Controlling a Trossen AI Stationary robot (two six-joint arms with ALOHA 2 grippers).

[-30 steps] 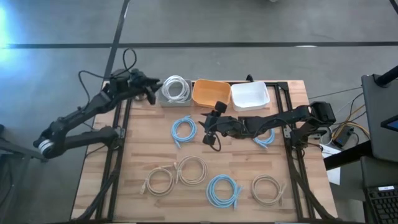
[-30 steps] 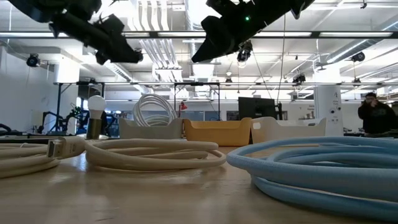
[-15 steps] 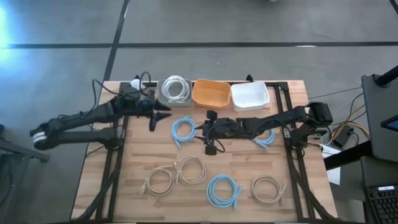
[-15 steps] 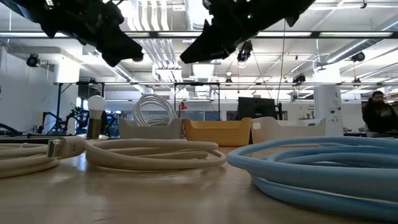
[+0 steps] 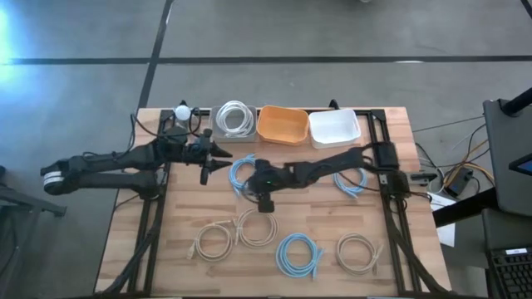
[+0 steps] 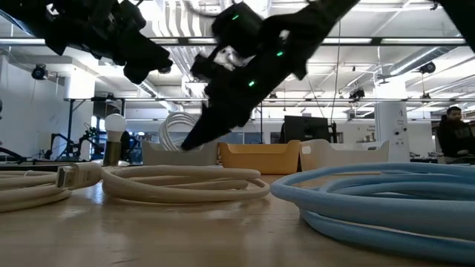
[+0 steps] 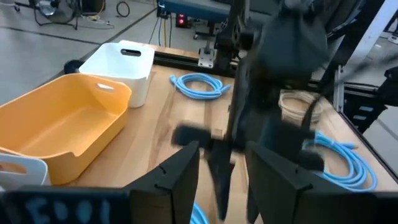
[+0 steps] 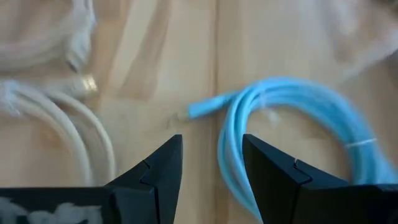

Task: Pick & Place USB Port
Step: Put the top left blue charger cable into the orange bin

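Observation:
Several coiled USB cables lie flat on the wooden table. My right gripper (image 5: 254,184) (image 8: 211,165) is open and hovers low beside the blue coil (image 5: 243,173) near the table's middle. In its wrist view the coil (image 8: 292,118) and its loose plug end (image 8: 199,111) lie just ahead of the fingers, with a cream cable (image 8: 68,124) to one side. My left gripper (image 5: 216,156) (image 7: 224,177) is open and empty. It hangs above the table left of that blue coil and points toward the right arm.
Along the far edge stand a grey bin holding a white cable (image 5: 233,120), an orange bin (image 5: 281,124) and a white bin (image 5: 334,127), with a light bulb (image 5: 181,112) left of them. More coils: blue (image 5: 298,253) (image 5: 353,183), cream (image 5: 212,241) (image 5: 256,226) (image 5: 357,249).
My right gripper has moved toward the table's left and down, to the blue coil near the middle. My left gripper has left the grey bin at the far edge, swinging toward the near side and the middle, and now points right. No cable has moved.

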